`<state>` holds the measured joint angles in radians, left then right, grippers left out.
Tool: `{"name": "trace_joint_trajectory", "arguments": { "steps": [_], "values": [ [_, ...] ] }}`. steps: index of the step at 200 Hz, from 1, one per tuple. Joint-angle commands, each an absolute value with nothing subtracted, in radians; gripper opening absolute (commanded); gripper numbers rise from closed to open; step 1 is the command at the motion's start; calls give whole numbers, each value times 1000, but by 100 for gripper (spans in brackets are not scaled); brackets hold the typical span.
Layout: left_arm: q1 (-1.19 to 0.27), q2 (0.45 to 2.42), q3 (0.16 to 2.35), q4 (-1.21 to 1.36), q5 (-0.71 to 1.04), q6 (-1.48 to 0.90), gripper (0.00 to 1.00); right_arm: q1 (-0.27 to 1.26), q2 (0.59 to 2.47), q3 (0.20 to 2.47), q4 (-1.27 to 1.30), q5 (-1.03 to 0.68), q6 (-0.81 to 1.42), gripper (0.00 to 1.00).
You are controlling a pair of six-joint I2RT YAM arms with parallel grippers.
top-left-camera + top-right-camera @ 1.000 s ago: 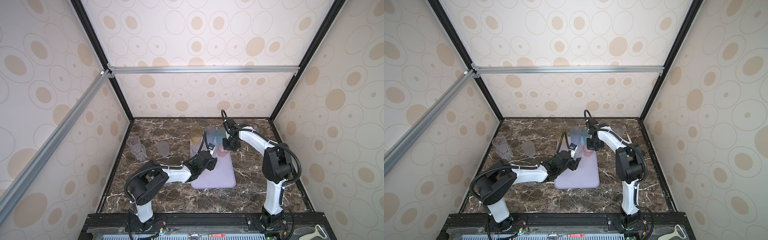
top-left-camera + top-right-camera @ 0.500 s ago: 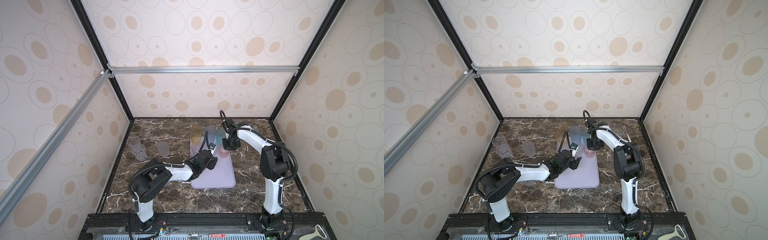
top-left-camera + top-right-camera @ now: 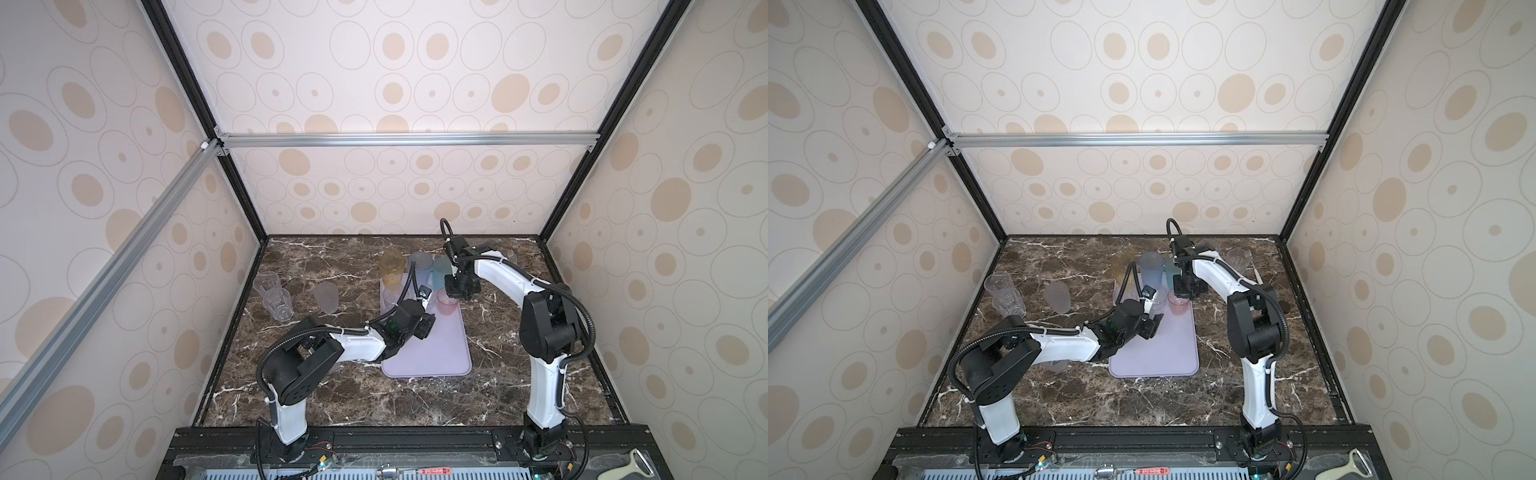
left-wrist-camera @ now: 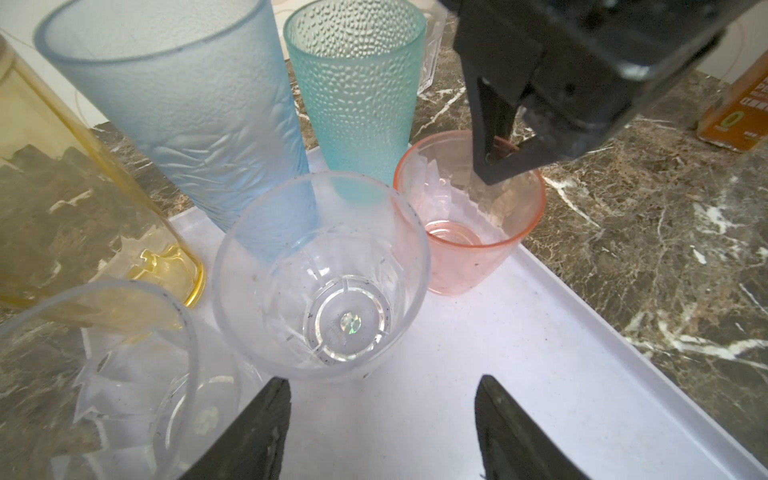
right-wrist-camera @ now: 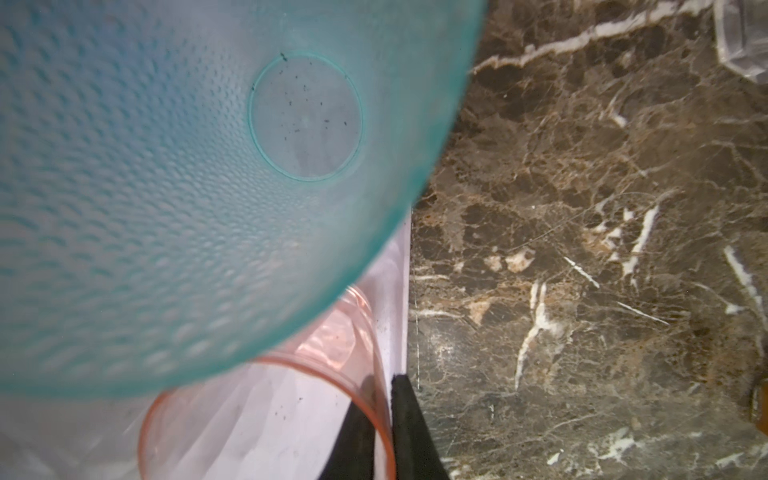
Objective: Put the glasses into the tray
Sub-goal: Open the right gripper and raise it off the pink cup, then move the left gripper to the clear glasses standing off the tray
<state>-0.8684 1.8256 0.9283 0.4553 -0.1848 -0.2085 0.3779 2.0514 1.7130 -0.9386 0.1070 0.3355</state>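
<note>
The lavender tray (image 3: 440, 353) (image 3: 1167, 353) lies mid-table. At its far end stand tall amber (image 4: 62, 187), grey-blue (image 4: 187, 104) and teal (image 4: 357, 91) (image 5: 166, 187) glasses. In front of them are two clear glasses (image 4: 320, 282) (image 4: 116, 374) and a small pink glass (image 3: 446, 305) (image 4: 465, 249). My right gripper (image 3: 455, 296) (image 5: 384, 407) is shut on the pink glass's rim, one finger inside and one outside. My left gripper (image 3: 428, 328) (image 4: 382, 395) hangs open over the tray just short of the nearer clear glass, holding nothing.
Two clear glasses (image 3: 272, 295) and a frosted one (image 3: 326, 297) stand on the marble at the left. Another clear glass (image 3: 1237, 257) sits at the back right. An orange container (image 4: 739, 112) stands right of the tray.
My left gripper has edged a little farther over the tray. The right gripper stays at the pink glass's rim.
</note>
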Motion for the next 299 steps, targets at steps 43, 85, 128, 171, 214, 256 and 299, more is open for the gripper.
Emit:
{"name": "trace_joint_trajectory", "arguments": {
  "steps": [43, 85, 128, 171, 214, 256, 299],
  "values": [
    [-853, 1853, 975, 465, -190, -178, 70, 379, 2098, 1762, -944, 135, 339, 11],
    [-851, 1842, 980, 462, -179, -179, 70, 380, 2085, 1755, -939, 167, 330, 16],
    [-851, 1804, 983, 457, -167, -176, 71, 381, 2064, 1767, -947, 132, 334, 22],
    [-851, 1688, 977, 411, -191, -157, 72, 381, 1956, 1764, -963, 104, 345, 28],
    [-819, 1509, 944, 293, -302, -116, 74, 390, 1795, 1667, -903, 54, 380, 30],
    [-702, 1353, 889, 104, -354, -197, 74, 426, 1705, 1554, -814, 27, 427, 32],
    [-581, 1221, 811, -44, -347, -270, 71, 469, 1718, 1558, -810, 23, 434, 33]
  ]
}}
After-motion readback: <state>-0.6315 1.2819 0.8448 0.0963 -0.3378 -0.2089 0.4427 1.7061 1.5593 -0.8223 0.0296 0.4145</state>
